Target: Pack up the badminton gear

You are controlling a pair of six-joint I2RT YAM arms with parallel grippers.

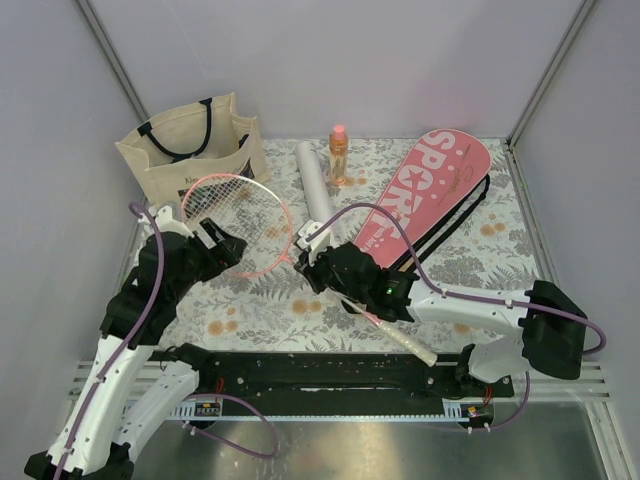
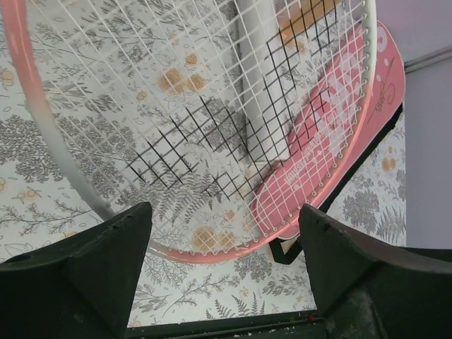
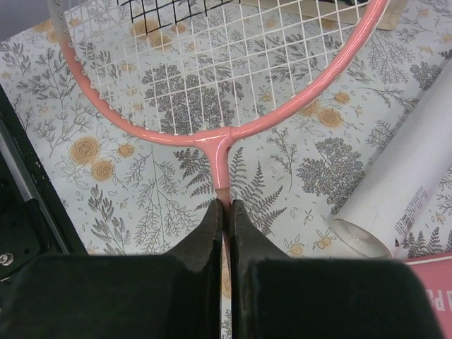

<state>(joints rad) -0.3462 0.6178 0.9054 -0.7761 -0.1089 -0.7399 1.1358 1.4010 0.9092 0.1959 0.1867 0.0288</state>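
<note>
One pink-framed racket (image 1: 240,215) shows, its white handle (image 1: 410,345) pointing toward the near right. My right gripper (image 1: 315,262) is shut on the racket's thin shaft just below the head, as the right wrist view (image 3: 227,205) shows. My left gripper (image 1: 225,245) is open and empty at the near left rim of the racket head (image 2: 205,258), its jaws wide apart, with the rim running across from one to the other. The long white tube (image 1: 315,180) lies behind the racket. The pink "SPORT" cover (image 1: 430,195) lies at the back right. A second racket is not in view.
A beige tote bag (image 1: 190,150) with black straps stands at the back left. An orange bottle (image 1: 339,155) with a pink cap stands between the tube and the cover. The tube's open end (image 3: 364,236) lies just behind my right gripper.
</note>
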